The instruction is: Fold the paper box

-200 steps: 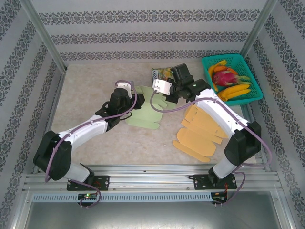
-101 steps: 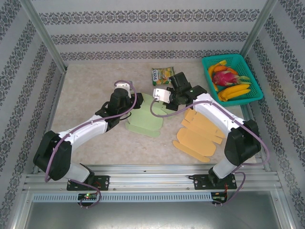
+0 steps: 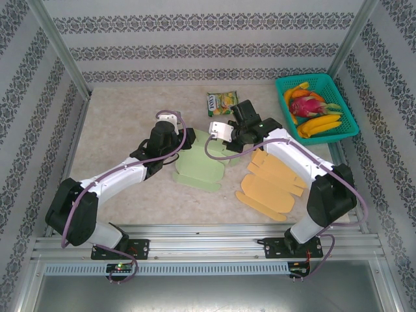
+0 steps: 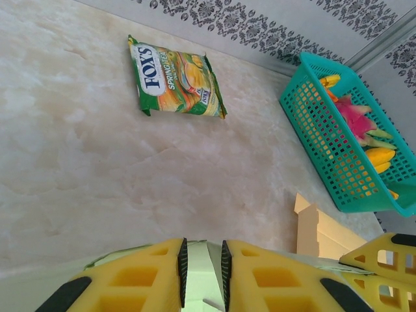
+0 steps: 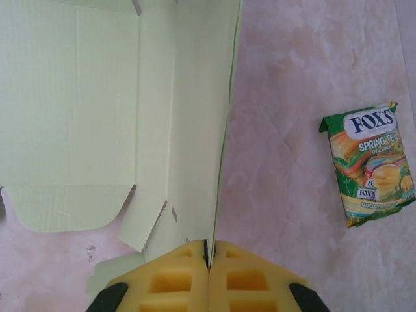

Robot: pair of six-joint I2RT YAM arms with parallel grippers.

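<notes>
left fingers (image 4: 201, 273) nearly closed; right fingers (image 5: 208, 273) pressed together

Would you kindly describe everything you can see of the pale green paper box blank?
The green box blank is a mostly flat die-cut sheet of thin pale green card, partly folded, with scored crease lines, rounded flaps and small tabs along its edges. It lies on the marbled beige table, mid-table between the arms. One side panel stands raised, pinched edge-on by the right gripper, whose yellow fingers are shut on it. The left gripper hovers over the blank with nearly closed fingers, not gripping it.
</notes>
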